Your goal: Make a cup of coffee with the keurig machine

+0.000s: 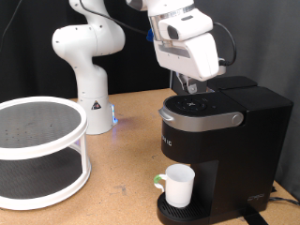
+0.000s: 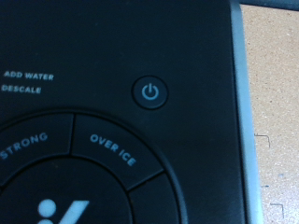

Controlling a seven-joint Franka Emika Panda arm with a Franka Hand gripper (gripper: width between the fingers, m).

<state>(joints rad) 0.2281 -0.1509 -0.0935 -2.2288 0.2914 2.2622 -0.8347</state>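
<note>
Nearest the lens: small plain white cylindrical mug (image 1: 179, 185) on the round drip tray of the boxy matte black coffee maker (image 1: 220, 155).

Stands upright under the spout, touching the tray, with its partly green handle toward the exterior view's left. Above, white two-finger gripper (image 1: 192, 86) hanging right over the machine's button panel, fingers hidden against the dark top, so cannot tell whether spread or closed. Machine's dark button (image 2: 150, 92) panel filling the wrist view, fingers out of sight there. White two-tier round shelf (image 1: 42, 150) well apart at the exterior view's left; white arm base (image 1: 89, 70) behind it on the wooden table (image 1: 122, 187).
</note>
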